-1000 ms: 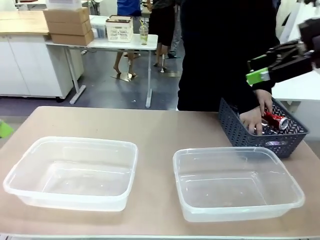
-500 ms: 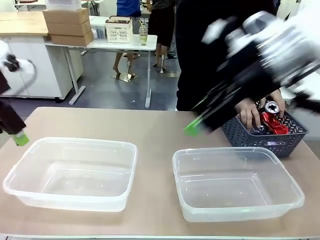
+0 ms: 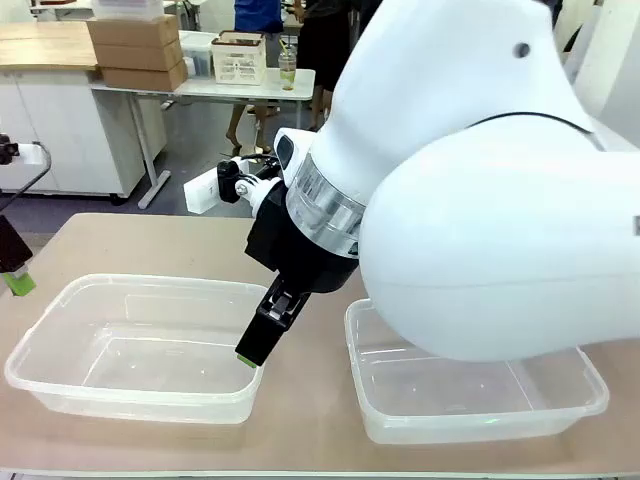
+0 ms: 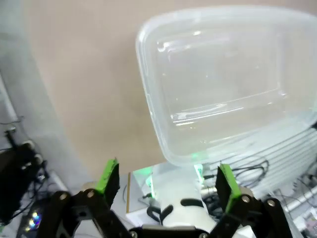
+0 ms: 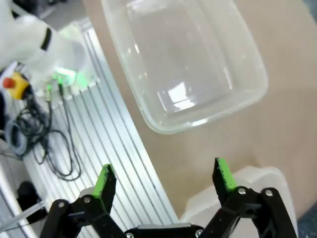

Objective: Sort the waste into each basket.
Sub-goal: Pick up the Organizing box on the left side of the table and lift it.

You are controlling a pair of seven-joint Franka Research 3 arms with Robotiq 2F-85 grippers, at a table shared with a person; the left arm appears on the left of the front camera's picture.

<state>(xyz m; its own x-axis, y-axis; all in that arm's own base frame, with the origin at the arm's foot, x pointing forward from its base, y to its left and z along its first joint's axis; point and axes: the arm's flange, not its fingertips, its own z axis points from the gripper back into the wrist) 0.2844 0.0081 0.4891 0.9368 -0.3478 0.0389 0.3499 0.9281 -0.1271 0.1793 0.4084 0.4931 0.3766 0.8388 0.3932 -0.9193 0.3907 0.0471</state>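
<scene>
Two clear baskets stand on the table, one on the left (image 3: 140,345) and one on the right (image 3: 480,400). My right arm fills the middle of the front view, and its gripper (image 3: 256,348) hangs just above the left basket's right rim. In the right wrist view that gripper (image 5: 163,178) is open and empty, above one clear basket (image 5: 183,64). My left gripper (image 3: 15,272) hovers at the table's left edge. Its wrist view shows it open (image 4: 167,179) with nothing between its pads, over a clear basket (image 4: 223,84). The cans and bottles are hidden behind my right arm.
The table's near edge drops to aluminium frame rails (image 5: 104,148) with loose cables (image 5: 29,134) and a red stop button (image 5: 11,85). A corner of the other basket (image 5: 242,191) lies close to my right fingers. A white table with boxes (image 3: 135,50) stands far behind.
My right arm has swung from the far right across the middle, down to the left basket's rim, now blocking the grey basket and the person. My left gripper has shifted slightly left.
</scene>
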